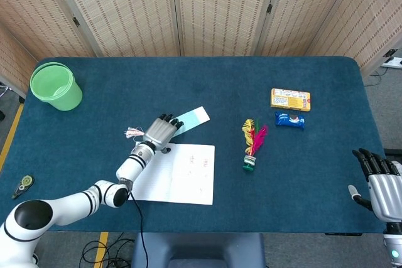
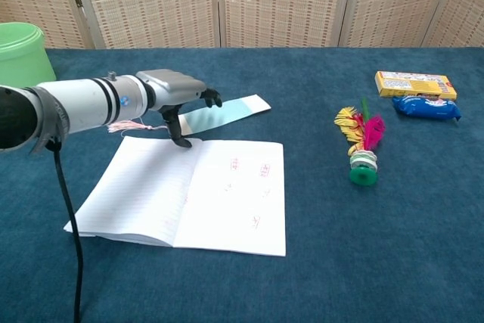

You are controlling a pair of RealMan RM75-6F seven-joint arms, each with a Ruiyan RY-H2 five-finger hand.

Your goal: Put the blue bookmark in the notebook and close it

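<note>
An open notebook (image 1: 179, 172) (image 2: 198, 191) lies flat near the table's front edge. The pale blue bookmark (image 1: 190, 119) (image 2: 225, 113) lies on the cloth just behind it, its pink tassel (image 1: 133, 132) (image 2: 127, 125) trailing to the left. My left hand (image 1: 161, 132) (image 2: 175, 97) hovers over the bookmark's tassel end, fingers arched above the strip and the thumb pointing down at the notebook's top edge. Nothing is lifted in it. My right hand (image 1: 379, 182) hangs past the table's right front corner with fingers apart, holding nothing; it shows only in the head view.
A green bucket (image 1: 55, 85) (image 2: 18, 49) stands at the back left. A feathered shuttlecock (image 1: 252, 143) (image 2: 362, 148) lies right of the notebook. A yellow box (image 1: 290, 99) (image 2: 414, 82) and a blue snack packet (image 1: 289, 120) (image 2: 426, 107) sit at the right.
</note>
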